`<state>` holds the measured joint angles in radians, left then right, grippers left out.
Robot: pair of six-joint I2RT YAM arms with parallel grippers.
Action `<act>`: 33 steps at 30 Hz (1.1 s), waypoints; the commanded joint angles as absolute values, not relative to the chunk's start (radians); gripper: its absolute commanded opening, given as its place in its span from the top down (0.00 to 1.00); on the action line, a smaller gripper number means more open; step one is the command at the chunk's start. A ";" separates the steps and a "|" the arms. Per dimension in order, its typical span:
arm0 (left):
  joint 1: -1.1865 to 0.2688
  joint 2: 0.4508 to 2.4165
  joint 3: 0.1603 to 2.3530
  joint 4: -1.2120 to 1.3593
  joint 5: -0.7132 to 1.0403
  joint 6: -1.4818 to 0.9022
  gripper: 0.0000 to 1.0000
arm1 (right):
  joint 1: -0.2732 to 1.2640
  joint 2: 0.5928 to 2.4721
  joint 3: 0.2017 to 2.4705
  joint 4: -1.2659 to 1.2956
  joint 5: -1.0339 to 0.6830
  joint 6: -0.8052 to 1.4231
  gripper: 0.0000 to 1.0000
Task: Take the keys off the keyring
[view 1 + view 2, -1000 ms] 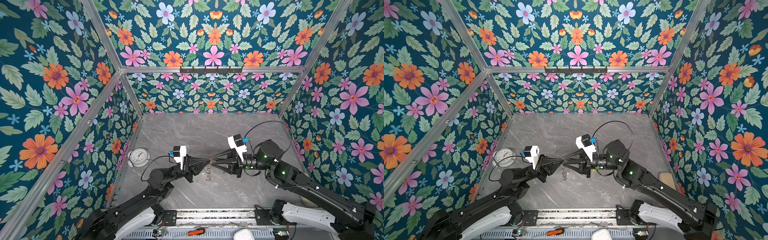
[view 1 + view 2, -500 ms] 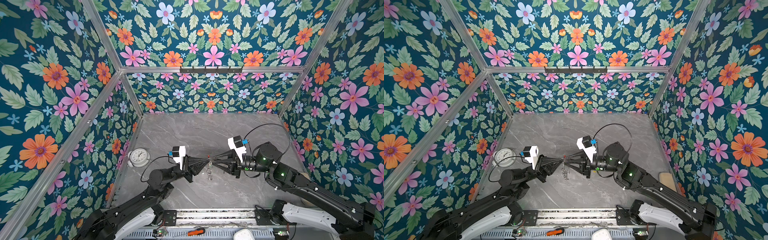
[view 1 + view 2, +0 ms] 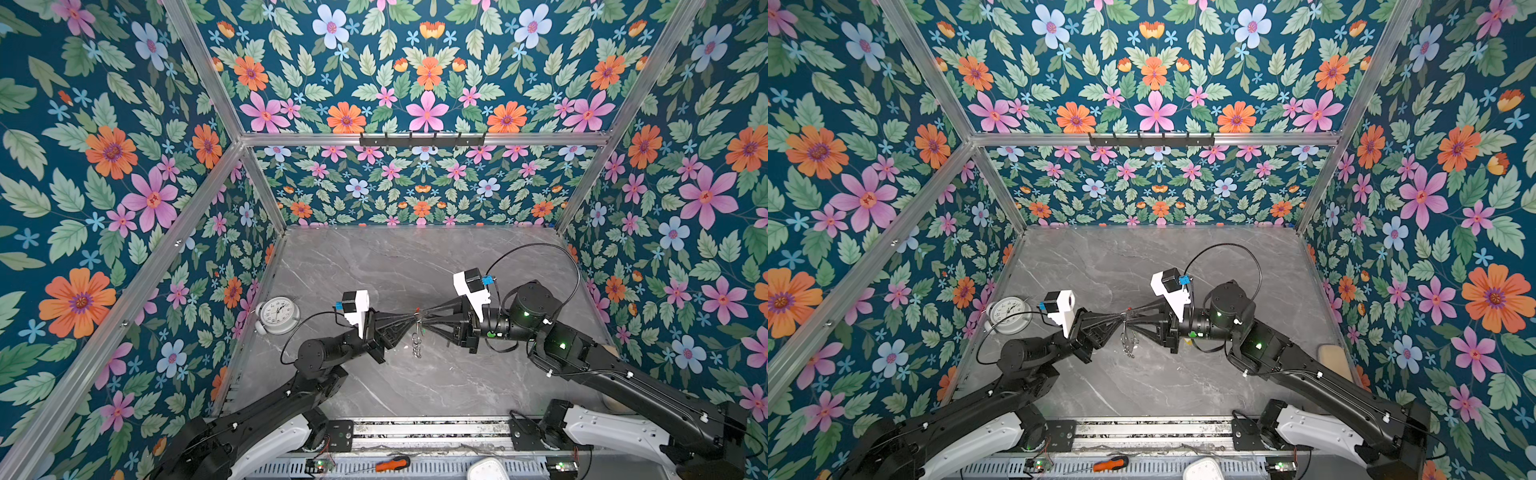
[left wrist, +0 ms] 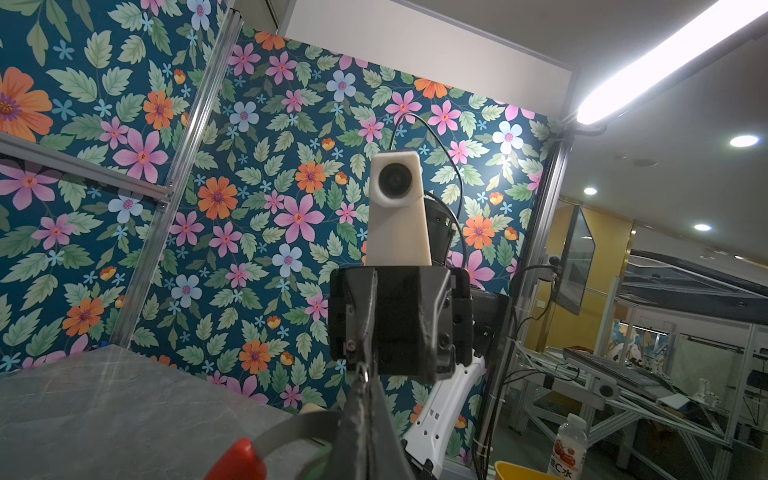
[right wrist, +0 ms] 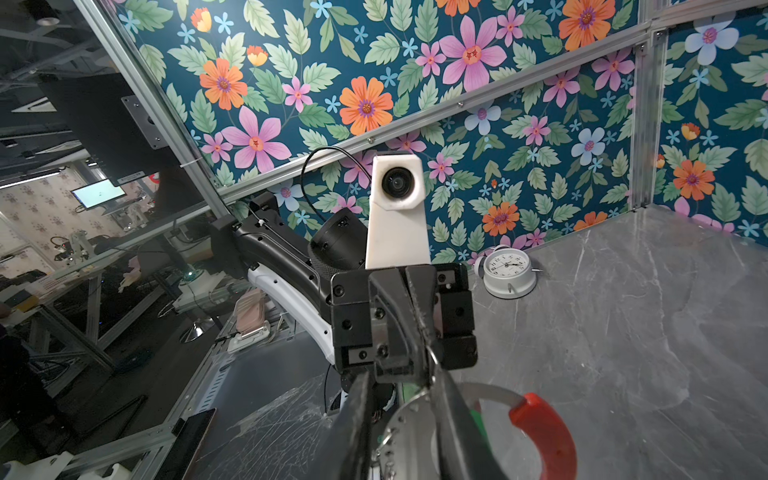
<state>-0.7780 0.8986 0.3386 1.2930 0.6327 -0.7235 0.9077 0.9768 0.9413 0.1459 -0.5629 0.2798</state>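
Both gripper tips meet in mid-air above the middle of the grey table. My left gripper (image 3: 412, 319) (image 3: 1121, 319) (image 4: 365, 399) is shut on the keyring's grey band (image 4: 291, 428), beside its red section (image 4: 237, 461) (image 5: 544, 436) (image 3: 417, 309). The keys (image 3: 417, 345) (image 3: 1128, 343) hang below the tips as a small metal bunch. My right gripper (image 3: 423, 322) (image 3: 1133, 321) (image 5: 399, 368) faces the left one with its jaws apart. A silver key head (image 5: 399, 432) lies between its fingers. A green tag (image 5: 478, 419) shows beside it.
A white alarm clock (image 3: 277, 314) (image 3: 1010, 314) (image 5: 509, 270) stands at the table's left edge. Floral walls close in the left, back and right. A black hook rail (image 3: 422, 139) runs along the back wall. An orange-handled screwdriver (image 3: 392, 463) lies on the front rail.
The right arm's wrist has wobbled slightly while its tip stays at the left gripper's tip. The left arm and the hanging keys have not visibly moved.
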 commanded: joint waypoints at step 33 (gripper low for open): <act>-0.779 0.909 0.336 1.331 0.641 -0.730 1.00 | 0.896 1.004 0.968 0.088 -0.594 0.290 0.78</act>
